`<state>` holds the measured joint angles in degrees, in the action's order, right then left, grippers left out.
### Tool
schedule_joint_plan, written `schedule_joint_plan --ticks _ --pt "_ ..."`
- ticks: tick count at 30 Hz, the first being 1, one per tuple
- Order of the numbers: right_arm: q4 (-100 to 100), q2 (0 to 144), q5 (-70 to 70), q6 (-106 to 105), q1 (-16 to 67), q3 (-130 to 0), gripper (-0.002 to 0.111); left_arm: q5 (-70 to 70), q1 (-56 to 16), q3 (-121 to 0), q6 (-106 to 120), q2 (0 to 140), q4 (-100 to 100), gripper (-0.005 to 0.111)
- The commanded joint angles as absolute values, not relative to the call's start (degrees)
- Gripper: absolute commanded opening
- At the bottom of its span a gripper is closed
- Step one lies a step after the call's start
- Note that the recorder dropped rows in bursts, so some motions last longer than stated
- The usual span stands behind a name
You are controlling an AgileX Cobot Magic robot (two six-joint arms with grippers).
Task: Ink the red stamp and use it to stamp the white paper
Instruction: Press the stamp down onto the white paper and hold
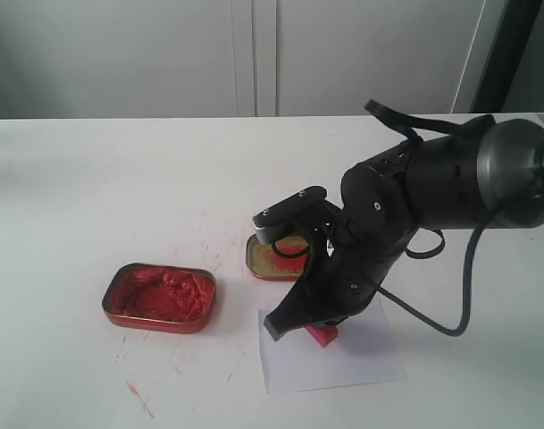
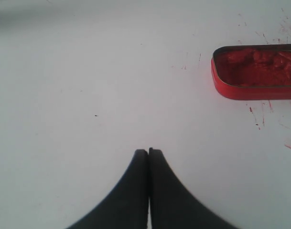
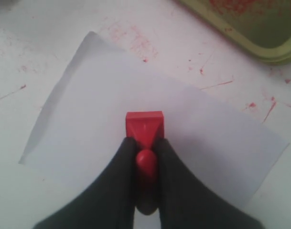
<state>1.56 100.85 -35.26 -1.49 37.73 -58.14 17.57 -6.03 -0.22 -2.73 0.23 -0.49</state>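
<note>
My right gripper (image 3: 145,143) is shut on the knobbed handle of the red stamp (image 3: 144,125), whose square base points down onto the white paper (image 3: 88,109). In the exterior view the stamp (image 1: 322,335) shows just under the right gripper (image 1: 309,327), on the paper (image 1: 343,362); whether the base touches the sheet I cannot tell. My left gripper (image 2: 148,151) is shut with nothing in it, over bare white table, out of the exterior view.
A red tin of lumpy ink paste (image 1: 160,296) lies left of the paper, also in the left wrist view (image 2: 256,71). A gold tin with a red smear (image 1: 273,259) sits just behind the paper, half hidden by the right arm. Red ink flecks dot the table.
</note>
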Motion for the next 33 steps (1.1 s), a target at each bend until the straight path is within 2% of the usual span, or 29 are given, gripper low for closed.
schedule_joint_plan --ticks 1,8,20,33 --pt "1.4 100.7 -34.6 -2.7 37.8 -57.7 0.000 17.5 -5.9 0.0 -2.6 0.0 -0.7 0.000" --pt "1.3 102.1 -33.7 -2.7 37.8 -57.7 0.000 17.5 -5.9 0.0 -2.6 0.0 -0.7 0.000" --pt "1.4 113.6 -36.5 -2.7 37.8 -57.7 0.000 17.5 -5.9 0.0 -2.6 0.0 -0.7 0.000" --pt "1.4 115.0 -37.2 -2.7 37.8 -57.7 0.000 17.5 -5.9 0.0 -2.6 0.0 -0.7 0.000"
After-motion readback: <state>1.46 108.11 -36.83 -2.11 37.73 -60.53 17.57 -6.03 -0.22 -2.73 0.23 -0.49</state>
